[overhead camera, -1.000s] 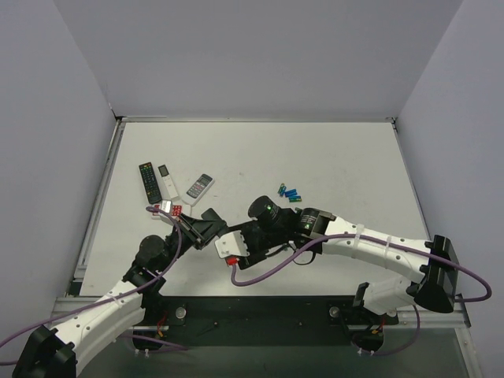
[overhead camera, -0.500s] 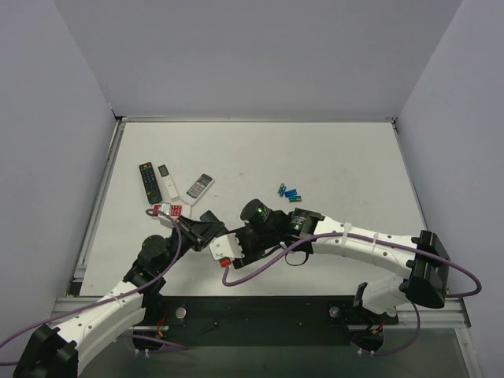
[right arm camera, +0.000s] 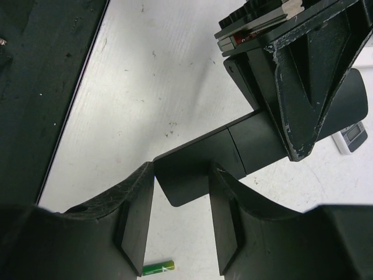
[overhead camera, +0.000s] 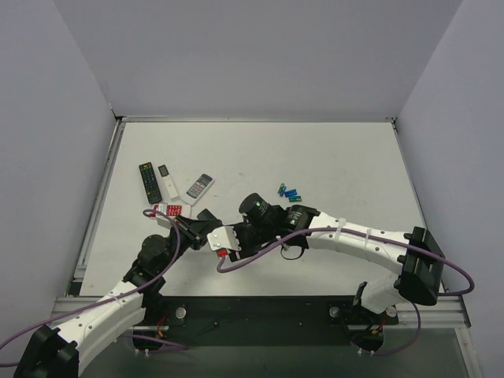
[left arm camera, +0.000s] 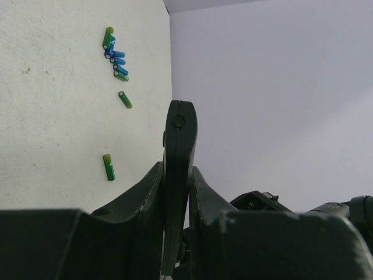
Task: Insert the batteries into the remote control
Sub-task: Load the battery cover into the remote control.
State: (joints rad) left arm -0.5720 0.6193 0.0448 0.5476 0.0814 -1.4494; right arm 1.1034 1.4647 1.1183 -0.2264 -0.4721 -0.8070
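Left gripper (left arm camera: 176,175) clamped on remote (left arm camera: 179,131), held edge-on. Right gripper (right arm camera: 182,175) straddles its free end; long axis runs to 2 o'clock in the right wrist view. Contact unclear. Batteries (overhead camera: 290,194) lie at 1 o'clock, well apart, right arm nearer.

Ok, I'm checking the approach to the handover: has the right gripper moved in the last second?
Yes. In the top view the right gripper has shifted left, away from the blue-green batteries and toward the red-and-white remote.
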